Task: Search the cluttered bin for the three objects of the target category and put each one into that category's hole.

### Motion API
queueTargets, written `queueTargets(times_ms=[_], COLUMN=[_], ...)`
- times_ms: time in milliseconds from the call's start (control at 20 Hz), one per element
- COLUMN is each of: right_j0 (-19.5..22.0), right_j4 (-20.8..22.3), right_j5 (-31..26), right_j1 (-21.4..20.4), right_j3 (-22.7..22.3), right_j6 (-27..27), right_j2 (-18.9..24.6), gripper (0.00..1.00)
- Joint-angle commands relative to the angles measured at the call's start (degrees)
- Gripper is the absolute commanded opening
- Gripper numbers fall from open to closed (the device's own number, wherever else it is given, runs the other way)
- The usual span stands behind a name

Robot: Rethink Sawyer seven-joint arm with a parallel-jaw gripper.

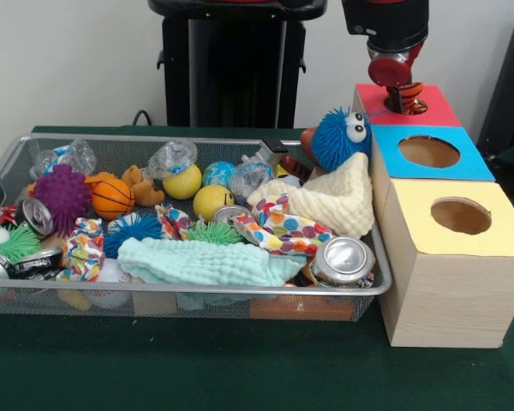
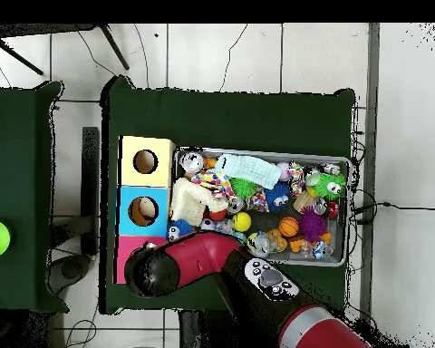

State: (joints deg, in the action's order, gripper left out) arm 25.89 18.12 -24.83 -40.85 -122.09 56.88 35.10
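My gripper hangs over the red panel of the far wooden box and is shut on a tiger-striped orange and black soft toy, which touches the panel where the red-ringed hole lies. The toy is partway into the hole, whose rim still shows around it. A tan bear-like toy lies in the wire-mesh bin beside the orange basketball. I cannot pick out a third soft animal. In the overhead view the arm's end covers the red panel next to the bin.
The blue-ringed hole and yellow-ringed hole are nearer boxes in the row. A blue fuzzy ball with googly eyes sits at the bin's corner by the red box. Cloths, cans, spiky balls and yellow balls fill the bin.
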Motion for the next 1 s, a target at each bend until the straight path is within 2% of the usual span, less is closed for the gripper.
queueTargets(times_ms=[50, 100, 350, 1000], right_j0=[-0.9, -0.8, -1.7, -2.2], right_j4=[-5.4, -6.6, -5.9, -8.0], right_j5=[5.3, 5.2, 5.0, 2.3], right_j1=[-1.9, -2.6, -2.6, -4.4], right_j3=[0.6, -0.1, 0.9, 0.7], right_j6=[17.5, 18.8, 15.8, 15.6], right_j2=[-2.9, -3.5, -4.3, -5.5], gripper=[1.00, 1.00, 1.00, 1.00])
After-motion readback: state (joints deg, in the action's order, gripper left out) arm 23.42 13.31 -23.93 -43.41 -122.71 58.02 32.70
